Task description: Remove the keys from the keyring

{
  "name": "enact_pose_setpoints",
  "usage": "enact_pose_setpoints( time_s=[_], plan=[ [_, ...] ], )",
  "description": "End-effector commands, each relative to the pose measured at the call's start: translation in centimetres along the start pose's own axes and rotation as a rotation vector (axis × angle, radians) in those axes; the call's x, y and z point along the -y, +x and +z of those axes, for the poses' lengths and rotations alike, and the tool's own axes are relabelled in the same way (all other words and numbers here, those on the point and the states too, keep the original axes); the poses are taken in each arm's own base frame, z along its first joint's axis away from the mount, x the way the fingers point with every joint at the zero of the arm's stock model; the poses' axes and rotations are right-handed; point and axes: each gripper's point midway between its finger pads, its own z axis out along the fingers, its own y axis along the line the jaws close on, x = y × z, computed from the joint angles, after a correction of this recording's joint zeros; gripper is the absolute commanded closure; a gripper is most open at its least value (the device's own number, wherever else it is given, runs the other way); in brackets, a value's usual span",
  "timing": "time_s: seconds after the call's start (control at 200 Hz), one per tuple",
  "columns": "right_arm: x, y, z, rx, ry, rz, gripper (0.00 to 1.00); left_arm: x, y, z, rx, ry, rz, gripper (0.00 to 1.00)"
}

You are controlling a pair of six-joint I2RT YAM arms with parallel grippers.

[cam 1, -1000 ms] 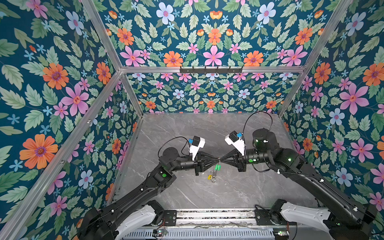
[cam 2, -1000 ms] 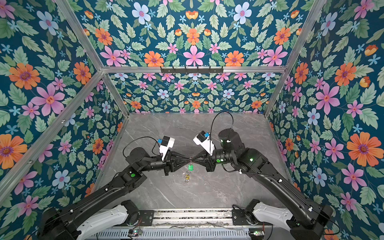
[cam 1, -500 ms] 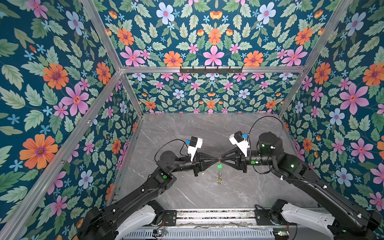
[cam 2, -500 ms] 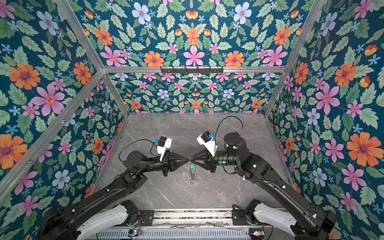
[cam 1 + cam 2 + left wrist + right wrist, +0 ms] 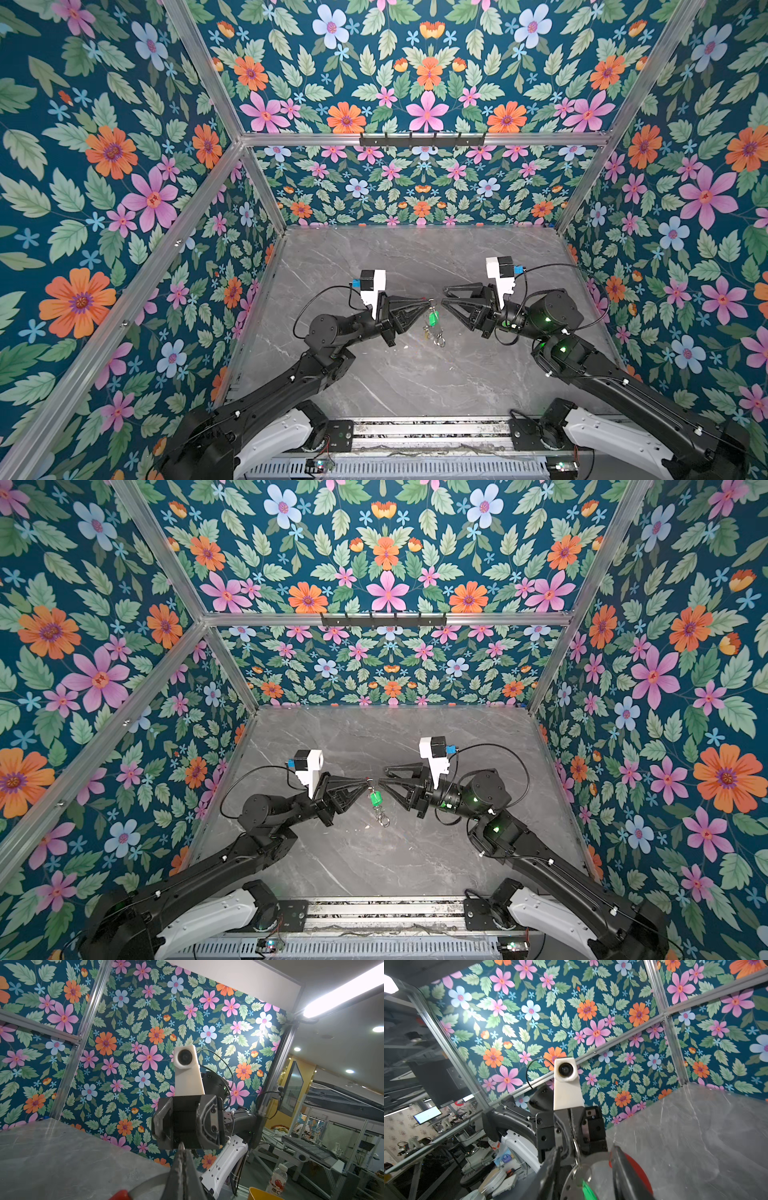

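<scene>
Keyring [image 5: 149,1183] clenched in left end effector [image 5: 424,300], mid-frame; green-tagged key [image 5: 433,318] dangles below. Right end effector [image 5: 443,296] released, jaws apart, just beside. Next, prob.: pinch key, work it off.

Grey marbled tabletop [image 5: 415,257], floral wall panels [image 5: 104,166], aluminium frame bars [image 5: 291,139], black hook rail [image 5: 422,139], plastic bottle [image 5: 277,1178] beyond enclosure

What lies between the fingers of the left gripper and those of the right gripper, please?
The keyring, pinched by the shut left gripper, hangs there with the green-tagged key beneath; both top views show it. The right gripper stands open.
</scene>
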Motion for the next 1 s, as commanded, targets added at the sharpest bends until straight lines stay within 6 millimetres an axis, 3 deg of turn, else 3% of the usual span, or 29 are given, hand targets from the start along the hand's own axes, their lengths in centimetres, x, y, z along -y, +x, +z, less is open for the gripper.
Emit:
enact_pose_setpoints(
  time_s=[0.0, 0.38, 0.925, 0.995],
  plan=[
    [-1.7, -2.1, 0.4, 0.083, -0.073, -0.003, 0.58, 1.2, -2.1, 0.1, 0.095, 0.046, 0.043, 1.0],
    [-1.7, -0.5, 1.5, 0.02, -0.105, 0.032, 0.65, 1.3, -2.3, 0.3, 0.114, 0.068, 0.043, 1.0],
    [-1.6, 0.3, 1.5, -0.007, -0.1, 0.038, 1.0, 0.9, -2.0, 0.2, 0.111, 0.052, 0.038, 1.0],
    [-1.5, 0.5, 1.4, -0.017, -0.092, 0.038, 1.0, 0.9, -2.0, 0.2, 0.109, 0.051, 0.035, 1.0]
  ],
)
